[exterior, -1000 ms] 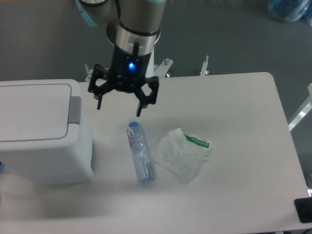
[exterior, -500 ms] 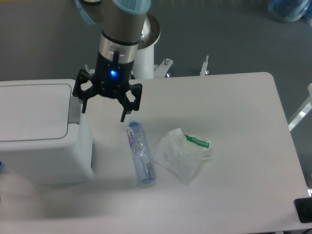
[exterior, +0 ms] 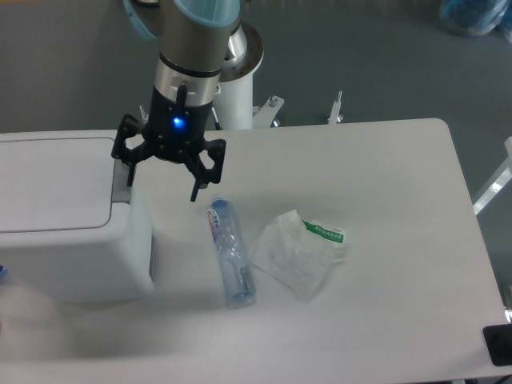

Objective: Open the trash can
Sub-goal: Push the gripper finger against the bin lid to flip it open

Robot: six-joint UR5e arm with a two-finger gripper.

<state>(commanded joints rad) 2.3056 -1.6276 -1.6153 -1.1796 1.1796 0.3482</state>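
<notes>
From my seat at the controls I see the tool [exterior: 162, 185] with its black fingers spread wide and nothing between them, a blue light glowing on its body. It hangs over the right-hand edge of the trash can [exterior: 68, 220], one fingertip over the grey push-button strip [exterior: 121, 178] and the other out above the desk [exterior: 384, 184] (whether the near finger touches the strip I cannot tell from this angle).

The trash can sits at the left end of the desk, a big white boxy bin with rounded corners. Its flat lid [exterior: 52, 184] lies down shut, and the grey strip runs along the lid's right side.

Just right of the bin, a clear plastic bottle [exterior: 230, 254] lies on its side, its length running toward me and slightly rightward, with a label near its far end. The bottle is apart from the bin, with a strip of bare desk between them. Beside the bottle, further right, lies a crumpled clear wrapper [exterior: 298, 254] with a green and white tag at its upper right corner. It is close to the bottle; I cannot make out whether they touch.
</notes>
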